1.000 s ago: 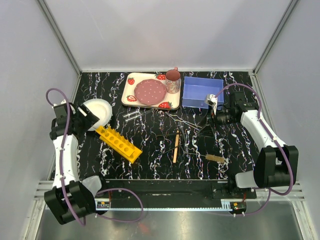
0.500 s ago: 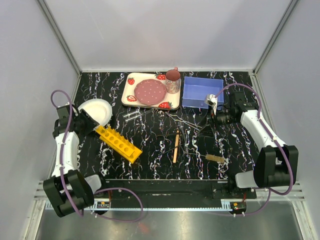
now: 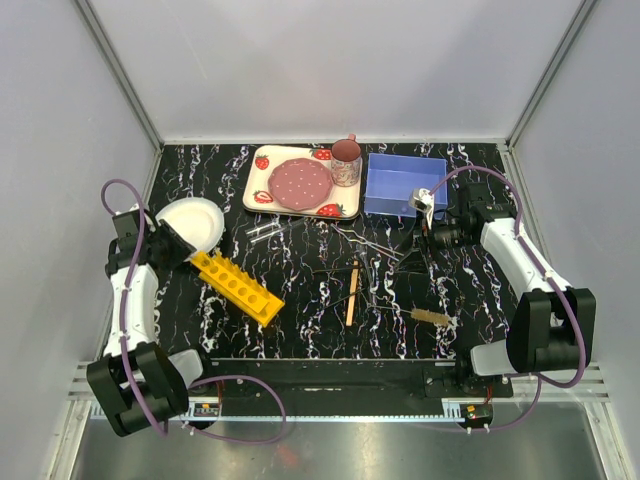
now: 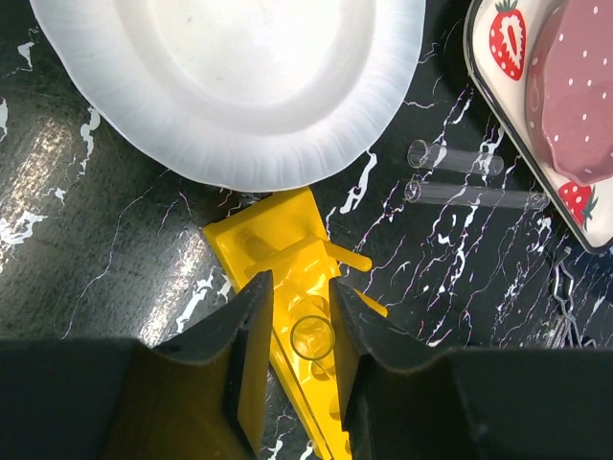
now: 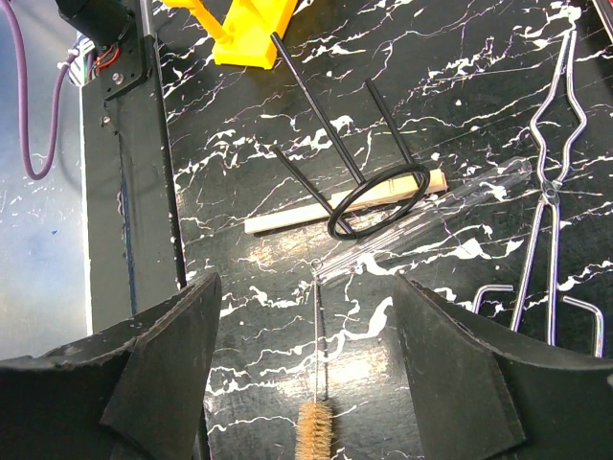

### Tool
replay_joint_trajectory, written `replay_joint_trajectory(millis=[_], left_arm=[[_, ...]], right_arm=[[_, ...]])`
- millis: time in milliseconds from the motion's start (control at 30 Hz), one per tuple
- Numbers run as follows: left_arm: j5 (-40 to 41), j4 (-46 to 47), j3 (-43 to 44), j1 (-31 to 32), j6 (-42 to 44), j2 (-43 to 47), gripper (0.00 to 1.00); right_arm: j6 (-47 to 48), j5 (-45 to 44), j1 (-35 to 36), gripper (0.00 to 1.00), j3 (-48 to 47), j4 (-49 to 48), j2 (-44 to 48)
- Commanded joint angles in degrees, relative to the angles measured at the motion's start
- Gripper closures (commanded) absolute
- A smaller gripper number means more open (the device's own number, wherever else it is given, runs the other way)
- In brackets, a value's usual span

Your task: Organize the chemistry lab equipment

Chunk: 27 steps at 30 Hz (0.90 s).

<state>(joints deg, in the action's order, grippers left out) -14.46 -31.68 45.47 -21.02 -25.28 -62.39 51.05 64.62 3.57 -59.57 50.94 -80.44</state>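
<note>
The yellow rack (image 3: 238, 288) lies slanted at the left. My left gripper (image 3: 172, 247) hangs over its far-left end (image 4: 287, 230). It is closing on a clear glass tube (image 4: 311, 337), seen end-on between the jaws. Two more glass tubes (image 4: 460, 177) lie right of the rack, also in the top view (image 3: 265, 231). My right gripper (image 5: 305, 287) is open and empty above the tan-bristled brush (image 5: 314, 431). Beyond it lie the wooden stick (image 5: 287, 218), a long glass tube (image 5: 450, 206) and the wire tongs (image 5: 551, 182).
A round white plate (image 3: 195, 222) touches the rack's far end. The strawberry tray (image 3: 262, 195) with pink plate and cup stands at the back. A blue bin (image 3: 400, 180) sits beside it. A black wire ring stand (image 5: 378, 201) lies over the stick.
The left arm lowered toward the rack's end between one second and half a second ago. It has held still since. The right arm has not moved.
</note>
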Motion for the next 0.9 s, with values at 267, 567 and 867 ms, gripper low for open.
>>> replay_joint_trajectory(millis=[267, 567, 867], left_arm=[[0.4, -1.5, 2.3, -0.3, 2.2, 3.1, 0.82], [1.8, -3.6, 4.8, -0.3, 4.3, 4.1, 0.84], [4.3, -5.1, 6.7, 1.1, 6.6, 2.8, 0.85]], right_arm=[[1.6, 1.7, -0.4, 0.22, -2.4, 0.8, -0.1], [1.7, 1.8, -0.4, 0.22, -2.4, 1.0, -0.4], [1.9, 2.0, -0.4, 0.22, -2.4, 1.2, -0.6]])
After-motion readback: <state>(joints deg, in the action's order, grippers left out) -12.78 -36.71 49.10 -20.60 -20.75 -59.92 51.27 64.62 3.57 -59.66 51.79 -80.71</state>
